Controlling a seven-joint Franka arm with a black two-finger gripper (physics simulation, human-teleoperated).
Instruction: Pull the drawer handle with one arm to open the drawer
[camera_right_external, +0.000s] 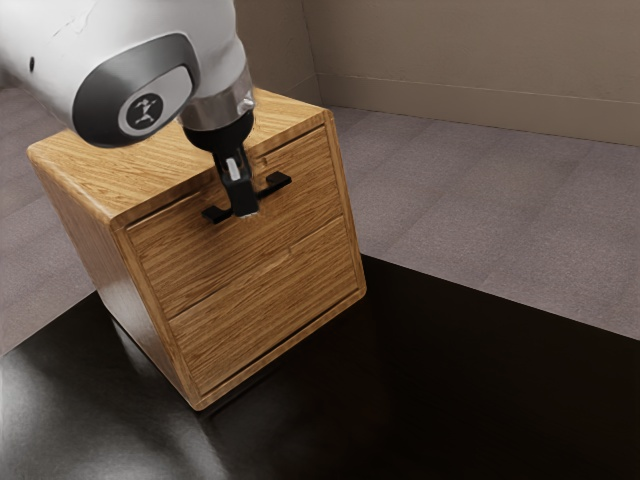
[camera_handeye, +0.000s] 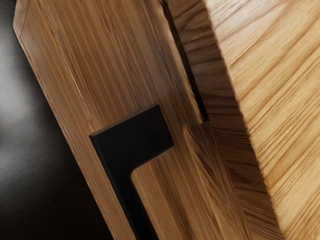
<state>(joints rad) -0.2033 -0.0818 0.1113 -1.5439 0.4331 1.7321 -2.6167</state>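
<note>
A wooden cabinet (camera_right_external: 100, 165) stands on a black table (camera_right_external: 450, 400), with two drawers in its front. The upper drawer (camera_right_external: 200, 255) carries a black bar handle (camera_right_external: 276, 182). My gripper (camera_right_external: 242, 205) comes down from above onto the middle of that bar, and its black fingers stand close together, gripping it. In the wrist view the handle (camera_handeye: 130, 145) lies just under my hand on the drawer front (camera_handeye: 90, 75). That front sits flush with the cabinet body (camera_handeye: 270, 90), with only a thin seam between them.
The lower drawer (camera_right_external: 270, 315) sits flush and has no handle in sight. The cabinet stands askew near the table's back edge. Grey carpet (camera_right_external: 500, 190) and a beige wall (camera_right_external: 470, 50) lie beyond it. Open table surface spreads out in front of the drawers.
</note>
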